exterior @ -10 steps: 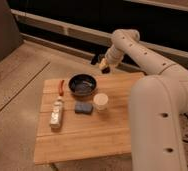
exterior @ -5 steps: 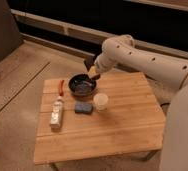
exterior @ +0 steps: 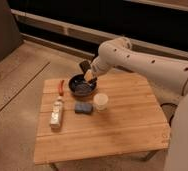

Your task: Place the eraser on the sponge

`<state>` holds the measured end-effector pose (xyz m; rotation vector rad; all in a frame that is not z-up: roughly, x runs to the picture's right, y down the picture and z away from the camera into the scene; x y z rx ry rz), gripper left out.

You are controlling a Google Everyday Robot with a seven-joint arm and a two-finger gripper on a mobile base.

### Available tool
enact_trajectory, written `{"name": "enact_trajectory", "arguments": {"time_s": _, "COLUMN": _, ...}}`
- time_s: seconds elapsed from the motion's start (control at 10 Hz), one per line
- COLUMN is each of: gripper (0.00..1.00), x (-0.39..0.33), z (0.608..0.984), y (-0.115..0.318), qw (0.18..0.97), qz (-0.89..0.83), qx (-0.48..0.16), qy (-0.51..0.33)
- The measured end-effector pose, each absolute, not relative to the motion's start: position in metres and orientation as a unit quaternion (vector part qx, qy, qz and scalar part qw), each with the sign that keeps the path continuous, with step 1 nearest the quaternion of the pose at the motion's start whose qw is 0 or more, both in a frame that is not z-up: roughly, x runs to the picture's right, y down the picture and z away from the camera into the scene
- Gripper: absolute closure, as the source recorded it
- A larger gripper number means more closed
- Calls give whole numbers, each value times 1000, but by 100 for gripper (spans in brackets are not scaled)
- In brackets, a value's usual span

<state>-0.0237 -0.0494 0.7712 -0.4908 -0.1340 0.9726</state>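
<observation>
Hand (exterior: 86, 70) over black bowl (exterior: 82, 86), clamped on small tan block, prob. eraser (exterior: 83, 65). Sponge (exterior: 83, 108) flat on tabletop (exterior: 122, 125), nr white cup (exterior: 101, 101). Centre over sponge, lower slow, avoid cup & bowl rim.

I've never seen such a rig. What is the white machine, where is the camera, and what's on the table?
It is a one-armed mobile robot, filmed by one camera looking down at a wooden table. Its gripper hovers above a round black bowl, with a small tan block, seemingly the eraser, at its tip; whether it is held, I cannot tell. Also on the table: a blue-grey sponge, a white cup, a red-handled tool and a pale oblong object.
</observation>
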Motion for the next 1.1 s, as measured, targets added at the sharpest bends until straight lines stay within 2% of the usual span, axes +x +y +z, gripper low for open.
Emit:
{"name": "enact_trajectory", "arguments": {"time_s": 0.4, "gripper": 100, "x": -111, "z": 773, "y": -4, "qw": 910, "qz": 328, "qx": -248, "qy": -47}}
{"name": "enact_trajectory", "arguments": {"time_s": 0.8, "gripper": 100, "x": -116, "z": 794, "y": 29, "qw": 897, "qz": 345, "qx": -274, "qy": 12}}
{"name": "enact_trajectory", "arguments": {"time_s": 1.1, "gripper": 100, "x": -97, "z": 828, "y": 55, "qw": 852, "qz": 424, "qx": -297, "qy": 81}}
